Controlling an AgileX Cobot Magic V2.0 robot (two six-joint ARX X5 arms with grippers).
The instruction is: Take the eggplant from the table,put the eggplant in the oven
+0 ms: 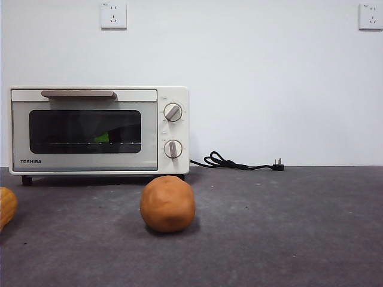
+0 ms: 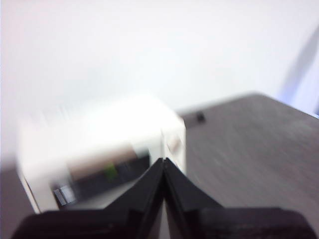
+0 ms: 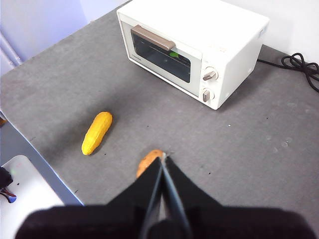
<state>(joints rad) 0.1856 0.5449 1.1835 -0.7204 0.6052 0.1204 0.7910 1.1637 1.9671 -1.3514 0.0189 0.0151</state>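
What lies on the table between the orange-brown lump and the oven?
Nothing; only bare table separates the lump from the oven. The front view and right wrist view show this.

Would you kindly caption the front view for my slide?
Closed oven showing the eggplant's green cap through its glass; orange-brown lump in front.

**Plain white wall behind a dark grey table**

Behind the table (image 1: 311, 239), a plain white wall (image 1: 269, 78), smooth and evenly lit, without strong shadows. High on it, two white wall sockets: one socket (image 1: 114, 15) toward the left, a second socket (image 1: 371, 16) at the upper right corner. Along the table's far edge, near the wall, a black power cord (image 1: 230, 162) in loose loops, ending in an unplugged plug (image 1: 277, 167). In the right wrist view, beyond the table's near left edge, a lower pale surface (image 3: 25, 194) and a bluish-white wall (image 3: 40, 25).
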